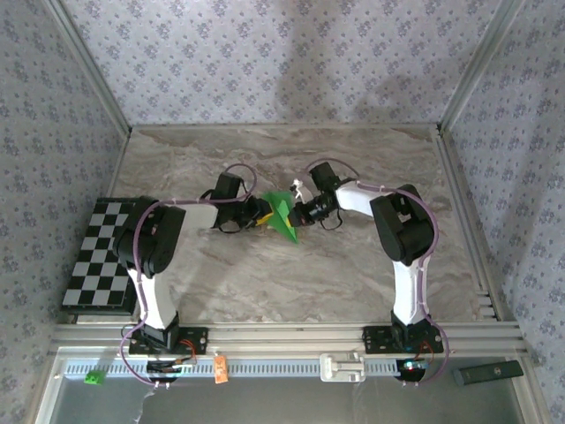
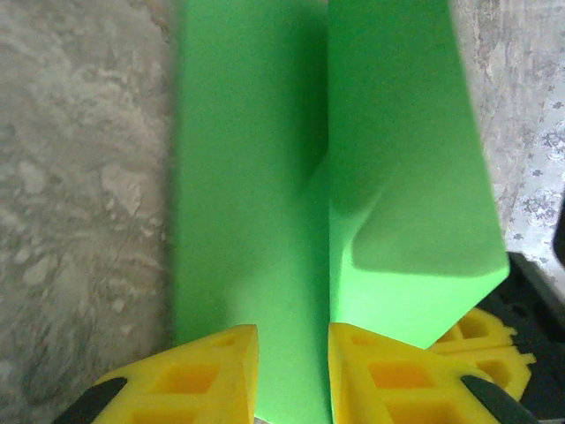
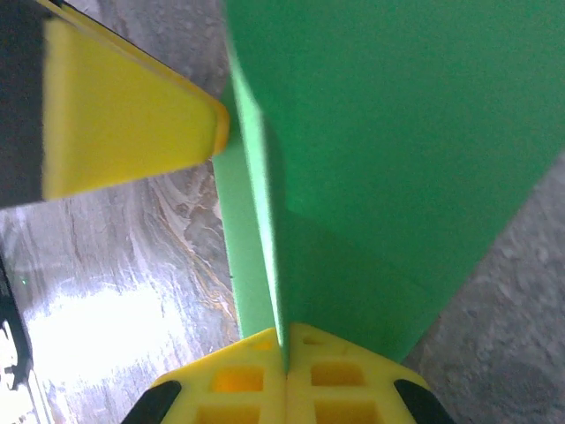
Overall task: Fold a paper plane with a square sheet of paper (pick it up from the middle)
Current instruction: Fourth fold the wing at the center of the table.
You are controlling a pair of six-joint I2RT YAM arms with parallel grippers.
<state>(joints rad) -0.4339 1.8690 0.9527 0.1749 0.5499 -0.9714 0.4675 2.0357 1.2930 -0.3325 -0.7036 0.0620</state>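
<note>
– Green paper (image 1: 282, 215), folded to a point, sits between the two grippers over the middle of the table (image 1: 353, 283), yes?
– Yes, in the top view. It is spread open there, a flap raised, with its point towards the near side. Whether it touches the marble I cannot tell.
– What does the left wrist add?
– Two layers of paper run away from the camera, with one straight crease between them. The left gripper (image 2: 292, 340) has its yellow fingers apart. Paper lies in the gap, with the raised flap against one finger, and I see no squeeze on it. Low on the right, the other gripper's yellow fingers (image 2: 481, 340) peek out from behind the sheet.
– And the right wrist?
– There the right gripper (image 3: 284, 340) is closed flat on the paper's edge, which rises straight out of the seam between its fingers. A left finger (image 3: 124, 115) shows at upper left, its tip right at the paper. Shiny marble lies below.
– The arms?
– From above, each rises from its base, bends at a black elbow and reaches inward. The grippers face each other, just apart, with the paper between them.
– Anything else?
– A checkered board (image 1: 100, 256) lies at the table's left edge, beside the left elbow.
</note>
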